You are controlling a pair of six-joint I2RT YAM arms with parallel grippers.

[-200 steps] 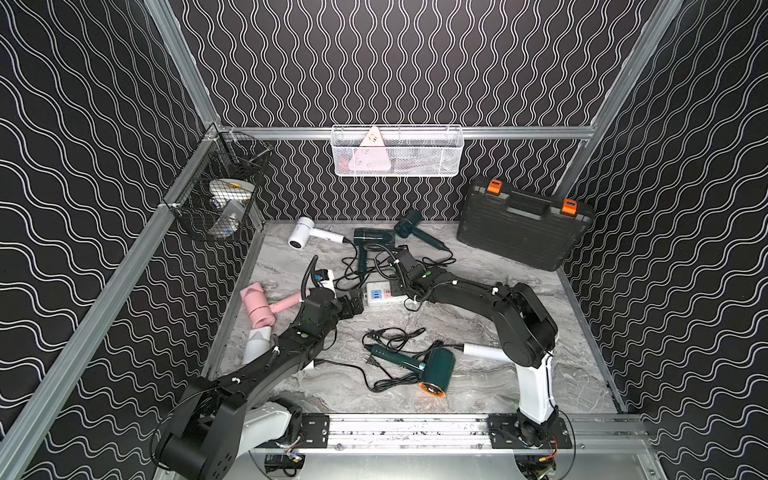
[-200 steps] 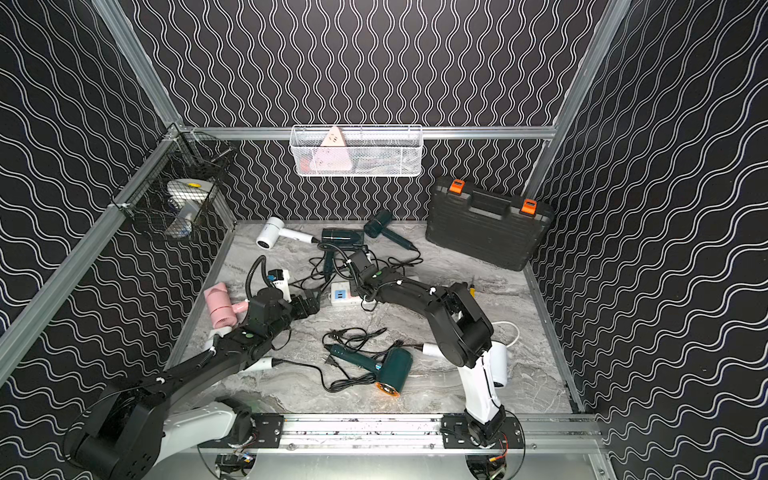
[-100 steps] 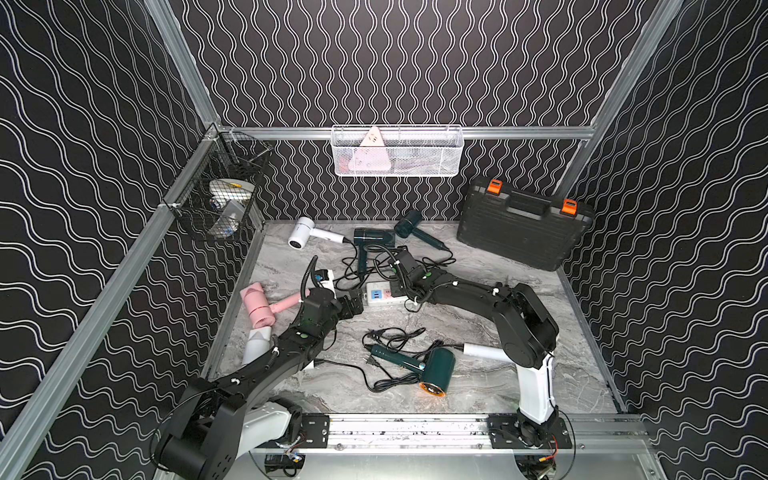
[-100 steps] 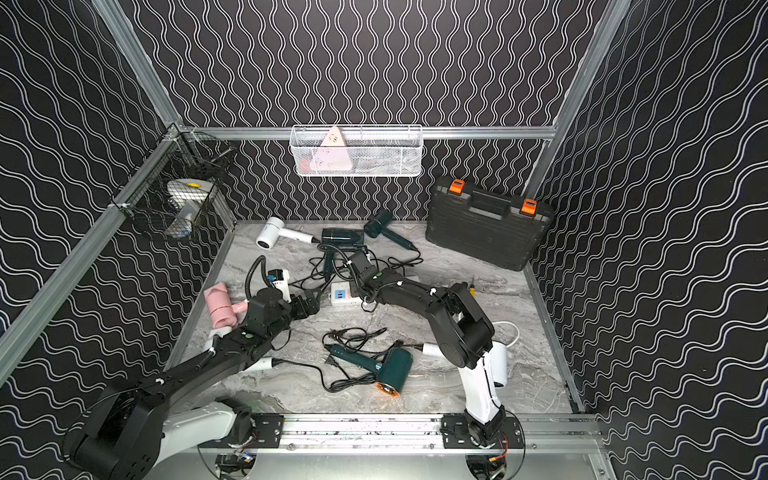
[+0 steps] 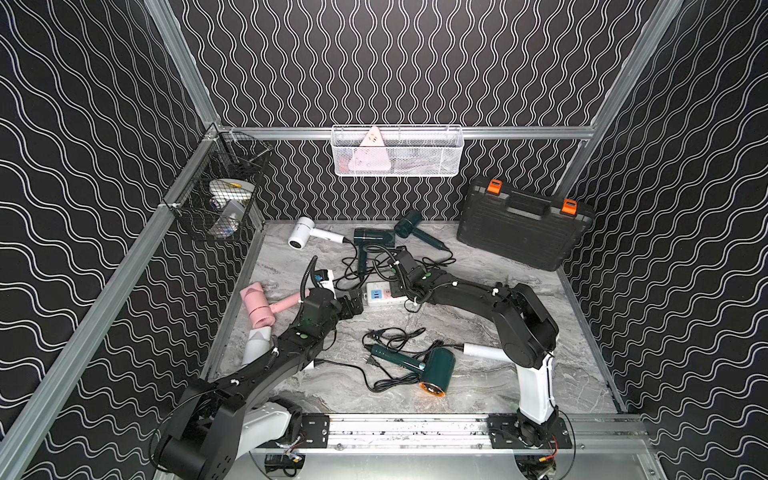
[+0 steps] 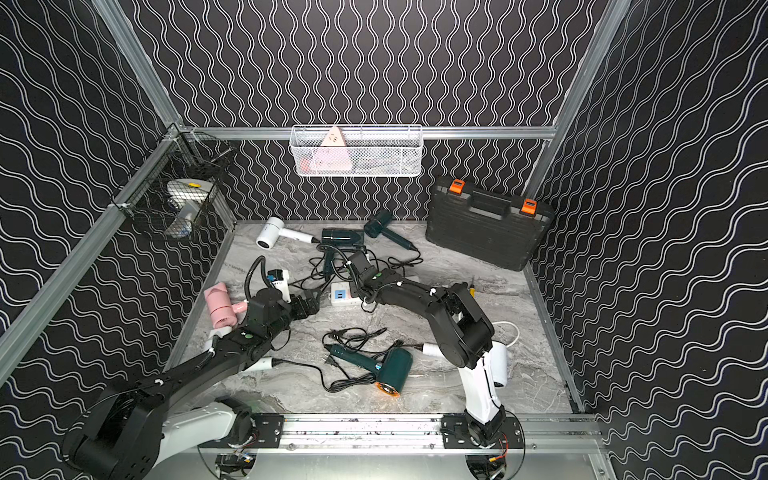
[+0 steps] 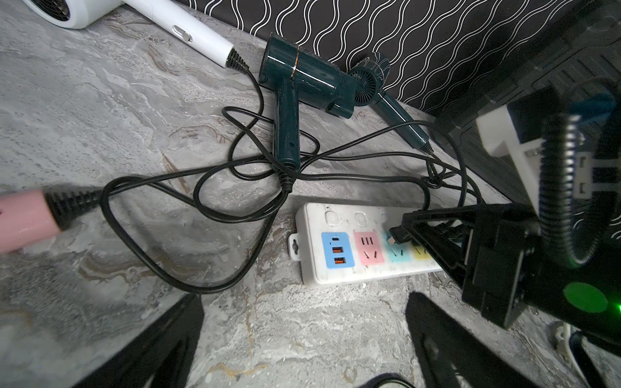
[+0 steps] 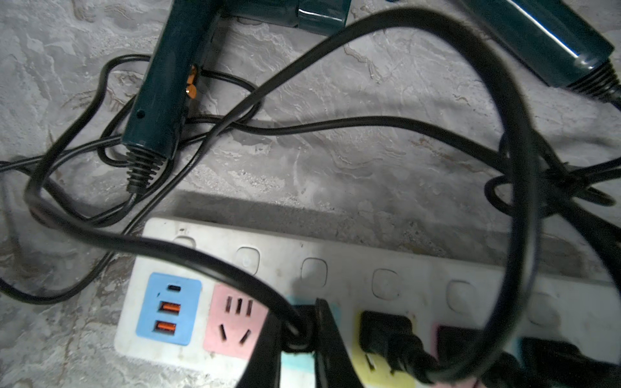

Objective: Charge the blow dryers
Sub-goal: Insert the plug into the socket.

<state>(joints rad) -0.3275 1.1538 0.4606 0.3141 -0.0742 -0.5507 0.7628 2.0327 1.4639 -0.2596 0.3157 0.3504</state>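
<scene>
Several blow dryers lie on the marble floor: a pink one, a white one, and dark green ones. The white power strip lies in the middle. My right gripper is shut on a black plug at the strip's teal socket. A second black plug sits in the yellow socket beside it. My left gripper stands open over bare floor just short of the strip, with nothing between its fingers.
A black toolcase with orange latches leans at the back right. A white wire basket hangs on the back wall and a black wire basket on the left wall. Tangled black cords lie behind the strip, and a loose cord in front.
</scene>
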